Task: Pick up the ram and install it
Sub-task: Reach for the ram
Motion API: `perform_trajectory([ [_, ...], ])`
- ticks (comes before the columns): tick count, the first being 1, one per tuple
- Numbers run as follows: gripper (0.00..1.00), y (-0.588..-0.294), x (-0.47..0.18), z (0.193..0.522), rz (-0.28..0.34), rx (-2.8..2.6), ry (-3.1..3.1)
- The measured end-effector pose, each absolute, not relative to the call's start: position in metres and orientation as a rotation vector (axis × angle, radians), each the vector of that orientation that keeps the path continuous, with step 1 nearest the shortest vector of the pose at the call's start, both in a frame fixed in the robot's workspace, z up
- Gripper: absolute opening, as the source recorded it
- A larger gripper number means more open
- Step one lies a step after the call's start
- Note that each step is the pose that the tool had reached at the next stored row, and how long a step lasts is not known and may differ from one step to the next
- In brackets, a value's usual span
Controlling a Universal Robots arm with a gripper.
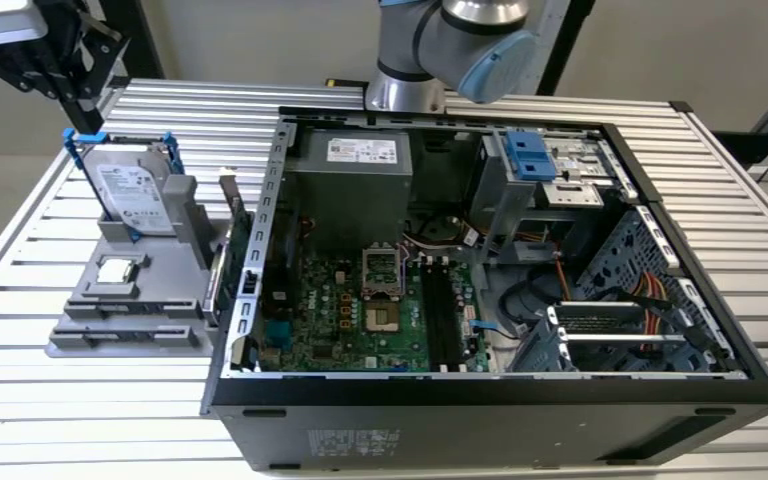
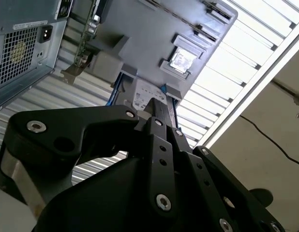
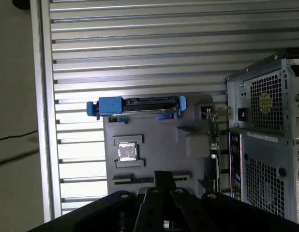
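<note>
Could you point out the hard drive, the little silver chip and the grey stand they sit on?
Hard drive (image 1: pixel 131 188): exterior view, on its labelled silver face.
Silver chip (image 3: pixel 126 152): first wrist view, on the middle of its shiny top.
Grey stand (image 3: pixel 159 140): first wrist view, on a bare flat part.

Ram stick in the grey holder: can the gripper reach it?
Probably yes: the thin ram stick sits low in a dark slot, top bare, and the black gripper hangs above the grey holder. The black case's wall crowds one side.

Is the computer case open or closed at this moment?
Open. In the exterior view the computer case has no side cover, and the motherboard inside shows from above.
</note>
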State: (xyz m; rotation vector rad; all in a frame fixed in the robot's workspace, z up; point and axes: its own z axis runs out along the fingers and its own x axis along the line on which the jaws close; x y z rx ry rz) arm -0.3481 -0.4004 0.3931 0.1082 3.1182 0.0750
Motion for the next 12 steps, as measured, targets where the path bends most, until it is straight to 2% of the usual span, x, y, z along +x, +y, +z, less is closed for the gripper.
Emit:
perform_trajectory([
  [12,0.00,-0.4060,-0.3480,0.3931,0.075,0.108,3.118],
])
